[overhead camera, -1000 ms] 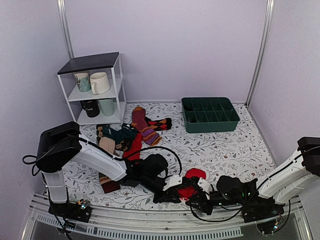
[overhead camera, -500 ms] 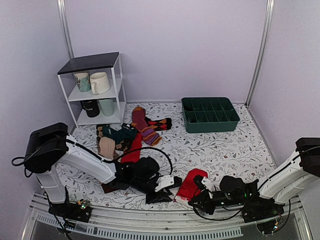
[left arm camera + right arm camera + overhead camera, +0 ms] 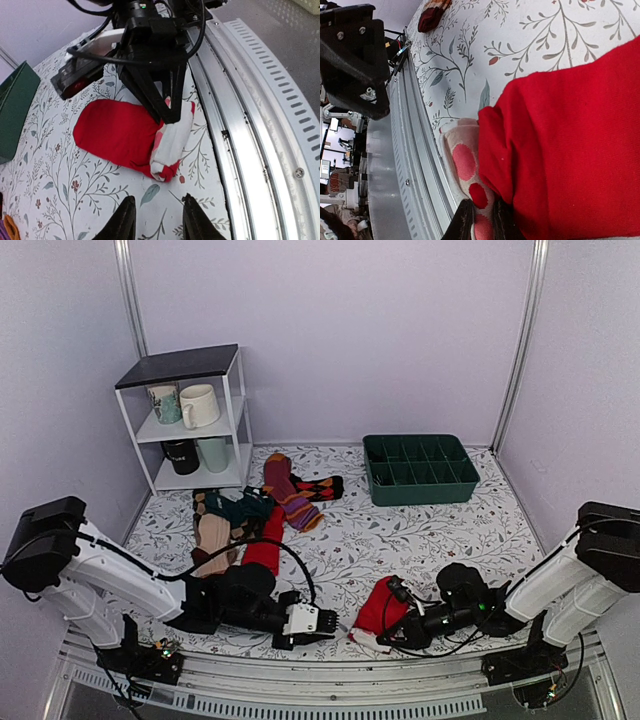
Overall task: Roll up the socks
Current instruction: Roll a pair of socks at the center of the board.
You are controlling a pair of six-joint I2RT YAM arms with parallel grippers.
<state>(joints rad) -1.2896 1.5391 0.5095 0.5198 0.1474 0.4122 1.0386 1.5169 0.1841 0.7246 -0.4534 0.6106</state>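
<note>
A bright red sock [image 3: 380, 606] lies folded near the front edge, its cream cuff with pink and red spots [image 3: 360, 638] towards the rail. My right gripper [image 3: 386, 632] is shut on that cuff; in the right wrist view the fingertips [image 3: 483, 222] pinch the cuff [image 3: 465, 160] beside the red body [image 3: 570, 140]. My left gripper [image 3: 322, 624] is open and empty, left of the sock. In the left wrist view its gripper [image 3: 158, 220] hovers short of the sock [image 3: 117, 132] and cuff [image 3: 172, 142]. Another red sock [image 3: 266, 540] lies in the pile.
A sock pile [image 3: 235, 515] with a maroon striped sock [image 3: 285, 490] lies at the back left. A white shelf [image 3: 190, 420] holds mugs. A green compartment tray [image 3: 420, 470] stands at the back right. A metal rail [image 3: 250, 130] runs along the front edge.
My left gripper has let go of the red sock and drawn back to the left. The right gripper stays shut on the cuff and the sock has flattened out.
</note>
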